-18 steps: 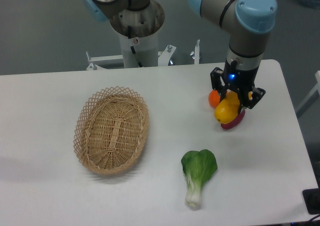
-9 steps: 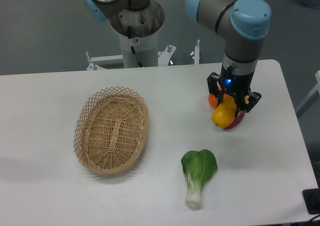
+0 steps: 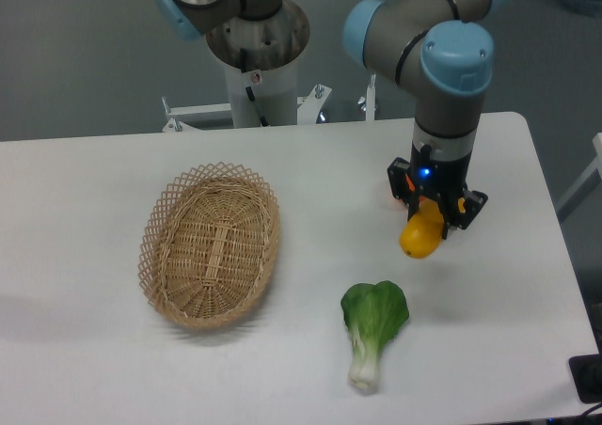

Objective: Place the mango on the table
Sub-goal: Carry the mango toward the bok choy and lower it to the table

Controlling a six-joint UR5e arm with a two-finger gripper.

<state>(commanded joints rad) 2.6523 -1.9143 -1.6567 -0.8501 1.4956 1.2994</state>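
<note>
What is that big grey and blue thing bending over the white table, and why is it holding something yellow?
That is a robot arm. At its end sits a gripper, a hand with two fingers. The picture comes from one camera fixed above the front of the table, looking down at it.

The yellow thing is a mango. The gripper is squeezing its top end, and the rest sticks out below, near the table's right side. From this angle I cannot tell if it touches the table yet.

Also on the table: an empty woven basket on the left, and a leafy green vegetable lying in front. A sliver of something orange peeks out behind the gripper.
</note>
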